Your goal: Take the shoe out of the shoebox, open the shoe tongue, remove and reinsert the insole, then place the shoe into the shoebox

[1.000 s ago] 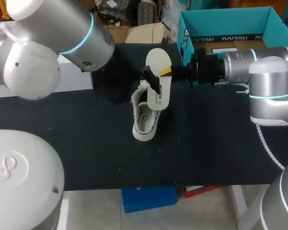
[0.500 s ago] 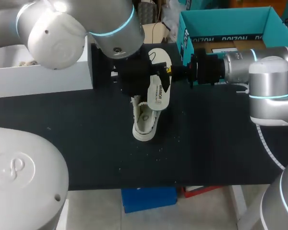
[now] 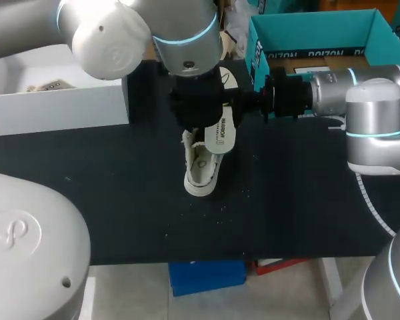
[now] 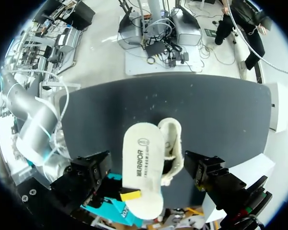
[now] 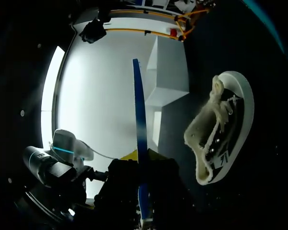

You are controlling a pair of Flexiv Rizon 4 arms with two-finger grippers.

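A robotics lab: grey left arm (image 3: 180, 40) and right arm (image 3: 373, 100) over a black table (image 3: 120, 200).

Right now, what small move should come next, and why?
Probably lower the left gripper a little and close its fingers on the insole. They stand open on either side of the insole, not touching it. The right gripper holds the insole by one side, above the shoe on the table. A second grip should help steer it back in.
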